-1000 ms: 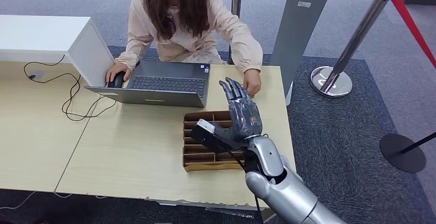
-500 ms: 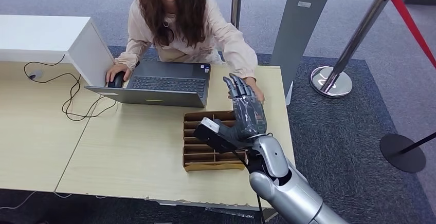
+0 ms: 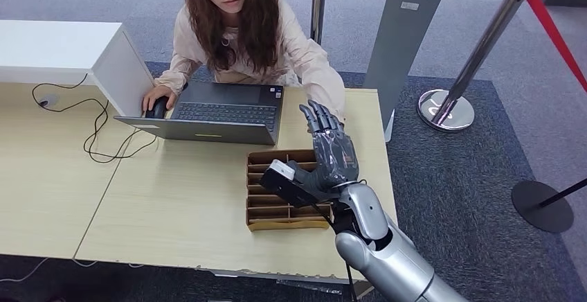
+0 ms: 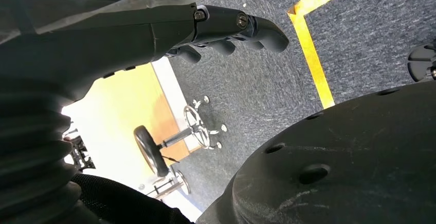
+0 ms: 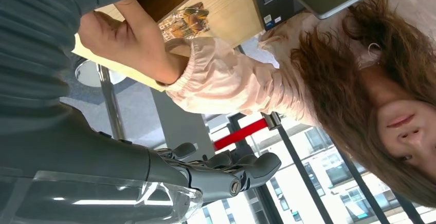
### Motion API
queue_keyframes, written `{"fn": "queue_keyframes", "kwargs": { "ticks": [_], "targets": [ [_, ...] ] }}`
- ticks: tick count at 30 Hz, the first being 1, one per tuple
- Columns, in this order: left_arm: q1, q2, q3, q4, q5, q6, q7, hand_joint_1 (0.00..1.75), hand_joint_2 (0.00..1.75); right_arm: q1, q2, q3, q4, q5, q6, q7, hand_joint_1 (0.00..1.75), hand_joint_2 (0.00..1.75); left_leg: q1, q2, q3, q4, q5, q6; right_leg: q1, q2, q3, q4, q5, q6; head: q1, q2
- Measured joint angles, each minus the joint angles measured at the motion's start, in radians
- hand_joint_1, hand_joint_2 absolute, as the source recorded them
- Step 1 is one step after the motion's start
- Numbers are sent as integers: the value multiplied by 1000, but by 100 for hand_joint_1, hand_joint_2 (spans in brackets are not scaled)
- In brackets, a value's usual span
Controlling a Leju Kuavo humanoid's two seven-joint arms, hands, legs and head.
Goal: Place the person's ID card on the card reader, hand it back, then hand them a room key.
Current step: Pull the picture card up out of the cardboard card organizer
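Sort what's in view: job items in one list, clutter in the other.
Job: right hand, person's hand, slotted cardboard tray (likely).
Lying about: laptop, mouse, cable, white box, barrier post.

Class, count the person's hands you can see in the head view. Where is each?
1: one hand rests on the mouse beside the laptop. The other is hidden behind the robot's raised right hand.

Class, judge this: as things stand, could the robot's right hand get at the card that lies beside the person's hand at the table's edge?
Probably yes: the right hand is raised with fingers spread, near the person's hand beside the card, nothing between them.
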Motion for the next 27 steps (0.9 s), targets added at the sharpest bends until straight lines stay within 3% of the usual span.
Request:
{"fn": "queue_keyframes", "kwargs": {
  "ticks": [10,18,27],
  "targets": [
    [0,-2,0,0,0,0,-5,0,0,0,0,1,0,0,8,-1,15,175,0,0,0,0,0,0,0,0,0,0,0,0,0,0],
    [1,-2,0,0,1,0,-9,0,0,10,-1,2,0,0,19,-1,41,175,0,0,0,0,0,0,0,0,0,0,0,0,0,0],
    [2,-3,2,0,4,0,-11,0,0,26,-1,12,1,0,28,-8,39,175,0,0,0,0,0,0,0,0,0,0,0,0,0,0]
  ]
}}
